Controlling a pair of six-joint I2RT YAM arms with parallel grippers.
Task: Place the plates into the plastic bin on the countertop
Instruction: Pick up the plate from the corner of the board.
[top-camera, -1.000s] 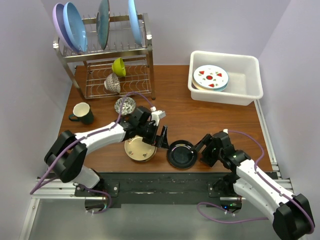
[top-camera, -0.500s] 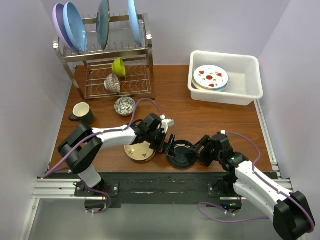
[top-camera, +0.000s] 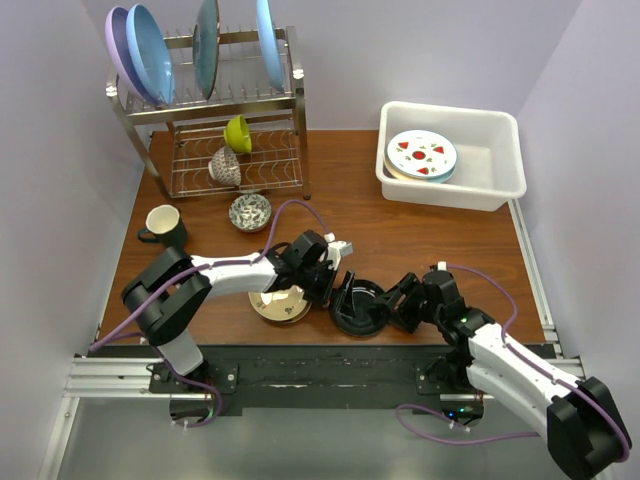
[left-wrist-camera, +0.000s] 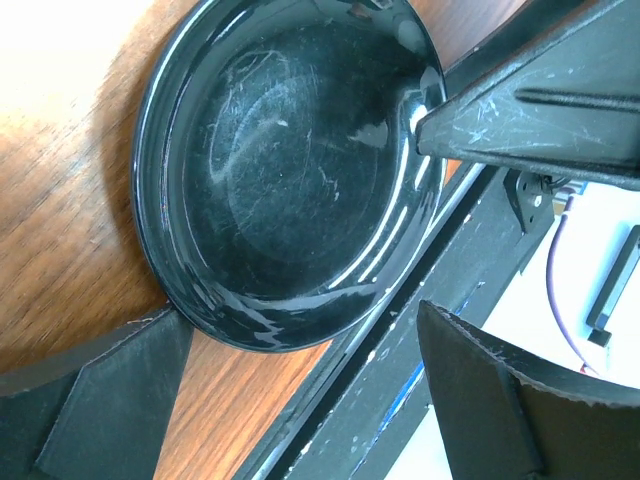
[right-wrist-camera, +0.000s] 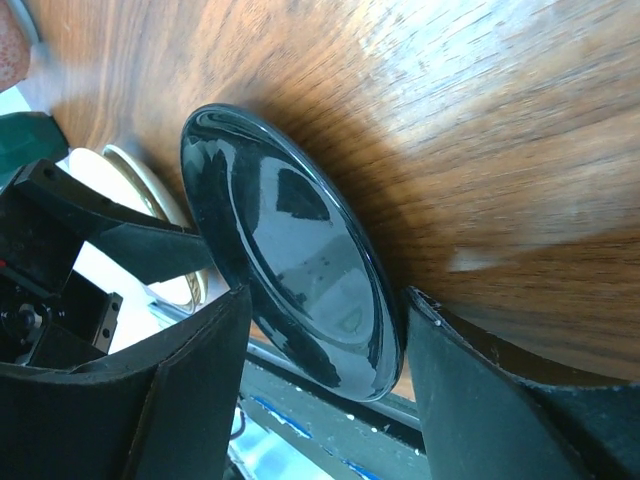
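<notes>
A glossy black plate (top-camera: 360, 305) (left-wrist-camera: 290, 170) (right-wrist-camera: 300, 270) sits tilted at the countertop's (top-camera: 400, 230) front edge, just short of overhanging it. My left gripper (top-camera: 337, 288) (left-wrist-camera: 300, 325) is open, one finger (left-wrist-camera: 110, 400) against the plate's left rim and the other just inside the table edge. My right gripper (top-camera: 397, 300) (right-wrist-camera: 328, 300) straddles the plate's right rim, jaws narrowed close on both sides. A gold-tan plate (top-camera: 278, 303) lies to the left. The white plastic bin (top-camera: 495, 140) at the back right holds a red-spotted plate (top-camera: 421, 155).
A steel wire rack (top-camera: 215, 100) at the back left carries upright blue and lilac plates and a lime-green bowl (top-camera: 238, 133). A patterned bowl (top-camera: 250, 211) and a dark mug (top-camera: 165, 226) stand before it. A black rail (top-camera: 320, 365) borders the table's front.
My left gripper moved right, off the gold-tan plate, to the black plate's left rim. My right gripper slid left onto the plate's right rim while its jaws narrowed. The plate tipped and shifted slightly.
</notes>
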